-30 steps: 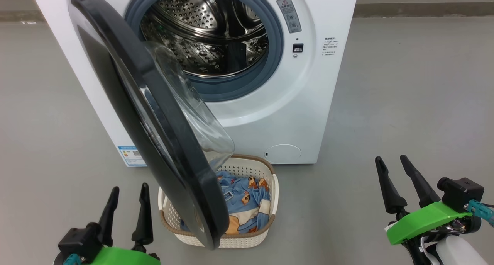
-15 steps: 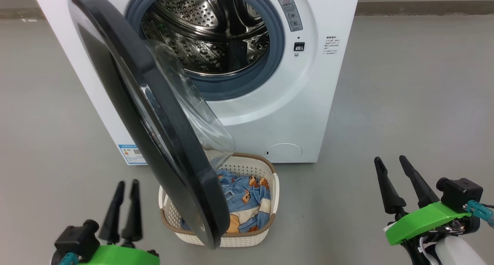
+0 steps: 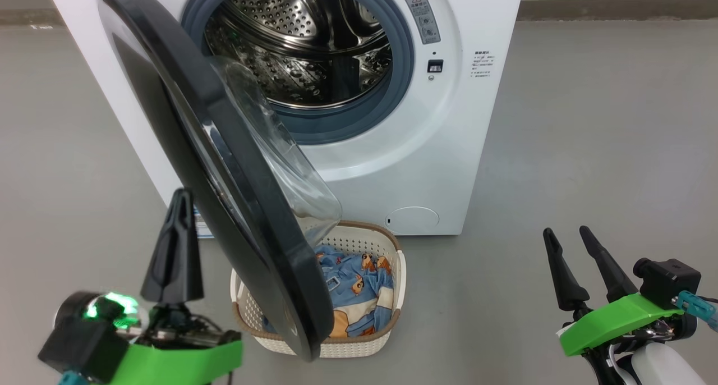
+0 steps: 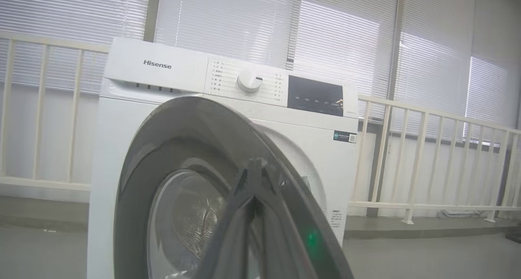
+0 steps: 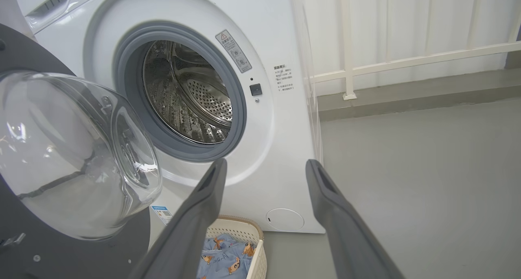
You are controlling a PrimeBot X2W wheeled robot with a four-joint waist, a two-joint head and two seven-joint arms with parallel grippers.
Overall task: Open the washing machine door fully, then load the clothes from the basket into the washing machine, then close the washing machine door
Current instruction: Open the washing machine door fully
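The white washing machine [image 3: 449, 149] stands ahead with its steel drum [image 3: 303, 42] exposed. The washing machine door [image 3: 168, 93] hangs partly open, swung out towards me, its clear glass bowl [image 3: 280, 160] above the basket [image 3: 364, 242]. The cream basket sits on the floor against the machine, half hidden by the door, holding the light blue printed clothes [image 3: 353, 284]. My left gripper [image 3: 180, 194] is shut on nothing, raised just left of the door's black outer face; in the left wrist view its fingertips [image 4: 256, 165] point at that face [image 4: 195, 124]. My right gripper [image 3: 566, 231] stands open at the lower right, well clear.
Bare grey floor [image 3: 589, 121] spreads to the right of the machine and to the left. A white railing [image 5: 407, 61] and window blinds [image 4: 333, 35] run behind the machine above a low kerb. A blue label sticker [image 5: 163, 214] sits low on the machine's front.
My left gripper's fingers have come together and the arm has lifted and turned, bringing the fingers up beside the door's outer face. The right gripper, door and basket stay put.
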